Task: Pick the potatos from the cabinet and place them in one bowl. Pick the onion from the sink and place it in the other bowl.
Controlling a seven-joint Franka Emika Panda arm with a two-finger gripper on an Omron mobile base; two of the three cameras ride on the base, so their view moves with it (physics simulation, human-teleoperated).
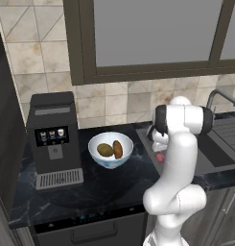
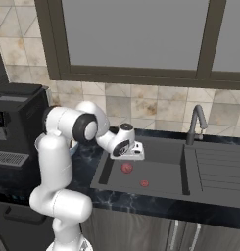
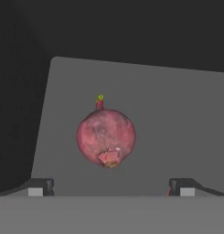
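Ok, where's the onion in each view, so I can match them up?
Left base view: onion peeks out beside the arm, right of centre.
Right base view: onion on the sink floor, under the gripper.
Hand view: onion centred.
Shared landmark: the sink basin.

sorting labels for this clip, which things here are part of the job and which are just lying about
Part of the job:
- two potatoes, already in the white bowl
- onion, lying in the sink
- gripper, fingers open on either side of the onion

Just lying about:
- coffee machine
- small red bit in the sink
- tap
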